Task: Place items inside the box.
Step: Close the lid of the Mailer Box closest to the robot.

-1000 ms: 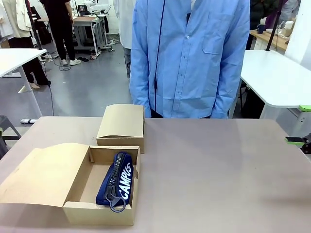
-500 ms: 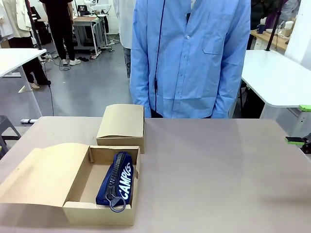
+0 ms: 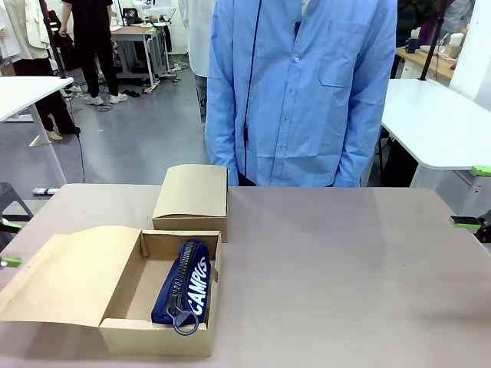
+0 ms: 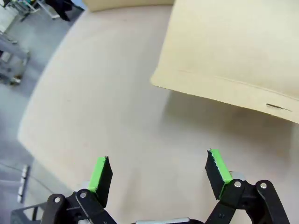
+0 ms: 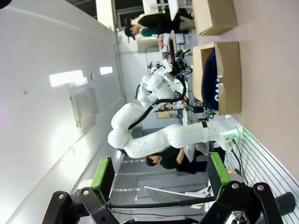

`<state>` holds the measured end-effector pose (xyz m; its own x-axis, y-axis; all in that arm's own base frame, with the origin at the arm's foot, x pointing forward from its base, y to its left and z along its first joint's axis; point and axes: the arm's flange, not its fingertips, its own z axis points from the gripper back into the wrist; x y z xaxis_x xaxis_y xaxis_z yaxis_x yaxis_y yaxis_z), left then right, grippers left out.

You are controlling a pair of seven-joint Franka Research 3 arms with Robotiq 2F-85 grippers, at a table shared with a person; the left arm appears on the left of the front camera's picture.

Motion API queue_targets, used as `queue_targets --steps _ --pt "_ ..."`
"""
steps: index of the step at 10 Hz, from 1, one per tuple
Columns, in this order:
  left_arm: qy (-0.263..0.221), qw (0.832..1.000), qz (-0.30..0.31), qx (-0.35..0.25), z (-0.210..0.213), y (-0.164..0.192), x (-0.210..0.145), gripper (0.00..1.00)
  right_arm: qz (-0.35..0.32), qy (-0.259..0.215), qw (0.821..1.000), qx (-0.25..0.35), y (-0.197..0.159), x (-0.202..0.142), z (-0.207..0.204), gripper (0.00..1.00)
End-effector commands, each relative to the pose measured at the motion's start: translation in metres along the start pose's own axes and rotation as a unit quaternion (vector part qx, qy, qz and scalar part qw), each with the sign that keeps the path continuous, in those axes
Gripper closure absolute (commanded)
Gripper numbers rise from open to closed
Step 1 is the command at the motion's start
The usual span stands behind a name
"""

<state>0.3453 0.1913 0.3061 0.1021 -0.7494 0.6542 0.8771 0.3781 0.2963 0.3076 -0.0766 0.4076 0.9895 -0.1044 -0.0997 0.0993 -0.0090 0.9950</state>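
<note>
The larger brown box (image 3: 157,337) lies open at the table's near left, its flap lid (image 3: 73,276) spread flat to the left. Inside it rests the navy zip pouch (image 3: 184,285) with white lettering. My left gripper (image 3: 6,242) is open at the left edge of the table, just beside the lid. In the left wrist view the left gripper (image 4: 158,170) hangs over bare table, and the lid (image 4: 233,46) is ahead. My right gripper (image 3: 472,196) is open at the far right edge. The right wrist view, past its own open gripper (image 5: 159,171), takes in the box (image 5: 230,77) and pouch (image 5: 212,79) from afar. The staplers and marker pen are out of view.
A smaller closed cardboard box (image 3: 192,198) stands just behind the open one. A person in a blue shirt (image 3: 303,92) stands at the far side with hands out of sight. The tabletop (image 3: 345,268) stretches bare to the right of the boxes.
The left gripper's green fingertips have come into the front view at the left edge, beside the lid. The box, the pouch and the right gripper have not moved.
</note>
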Motion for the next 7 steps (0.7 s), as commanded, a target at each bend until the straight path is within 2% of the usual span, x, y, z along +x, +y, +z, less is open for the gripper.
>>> queue_targets --steps 1,2,4,7 --pt "-0.007 1.000 -0.008 -0.011 -0.017 -0.028 0.008 0.00 0.008 0.001 1.000 0.001 0.003 0.001 0.003 0.00" --pt "-0.026 0.999 -0.005 -0.024 -0.021 -0.032 0.009 0.00 0.008 0.001 1.000 0.001 0.003 0.001 0.003 0.00" --pt "-0.098 0.994 0.011 -0.055 -0.028 -0.042 0.019 0.00 0.008 0.001 1.000 0.001 0.003 0.001 0.003 0.00" --pt "-0.182 0.974 0.038 -0.132 -0.028 -0.058 0.038 0.00 0.008 0.001 1.000 0.001 0.003 0.001 0.003 0.00"
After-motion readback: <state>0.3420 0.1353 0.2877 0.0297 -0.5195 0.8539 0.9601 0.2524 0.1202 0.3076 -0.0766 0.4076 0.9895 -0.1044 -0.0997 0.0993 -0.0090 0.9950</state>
